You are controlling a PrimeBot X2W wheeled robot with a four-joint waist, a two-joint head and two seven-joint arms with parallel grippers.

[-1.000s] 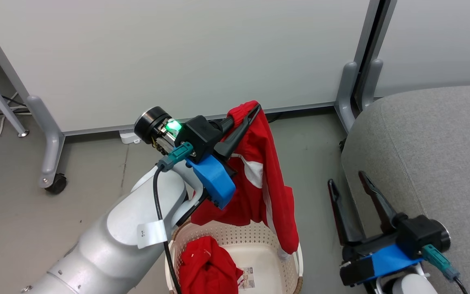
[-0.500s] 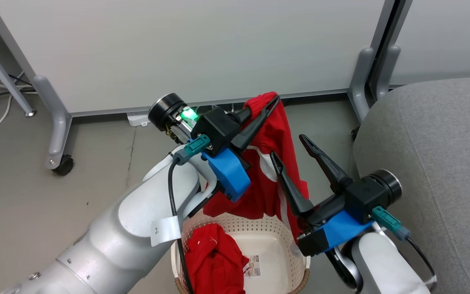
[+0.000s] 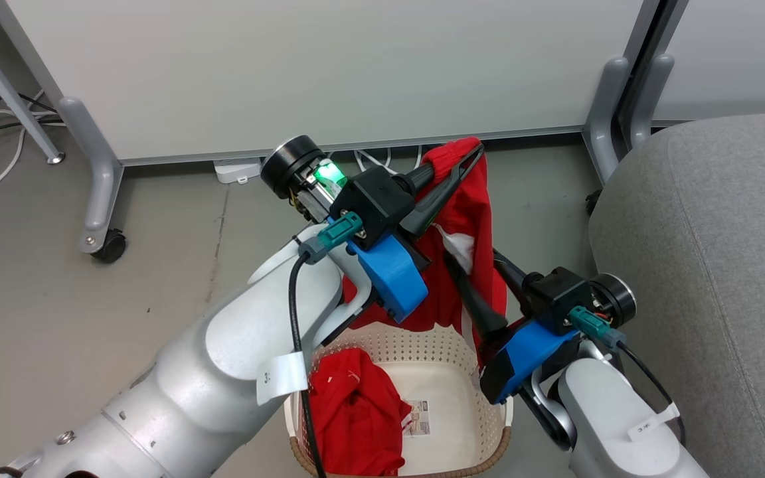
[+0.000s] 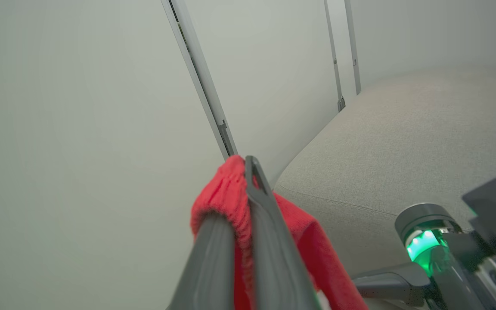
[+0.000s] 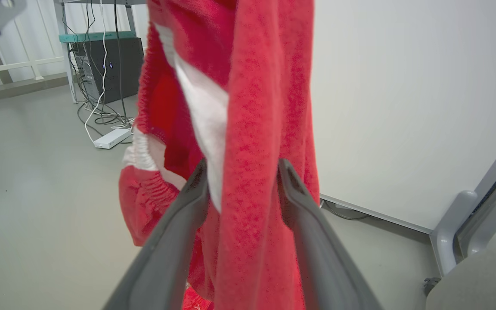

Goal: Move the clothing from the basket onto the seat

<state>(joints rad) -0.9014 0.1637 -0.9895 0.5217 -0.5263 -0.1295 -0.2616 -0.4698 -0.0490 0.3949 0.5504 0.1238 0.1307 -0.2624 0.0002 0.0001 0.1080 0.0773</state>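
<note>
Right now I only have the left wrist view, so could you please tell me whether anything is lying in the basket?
Observer: Yes, a second red garment lies crumpled in the basket, towards its left side.
Operator: Thank you. And where is the right gripper, please?
Observer: The right gripper has its fingers on either side of the hanging garment, partway down it, with the jaws apart.

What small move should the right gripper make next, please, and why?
Probably close the right gripper: its jaws stand apart on either side of a hanging fold of the bright red fabric garment, which the left gripper pinches by its top above the cream perforated plastic basket.
</note>
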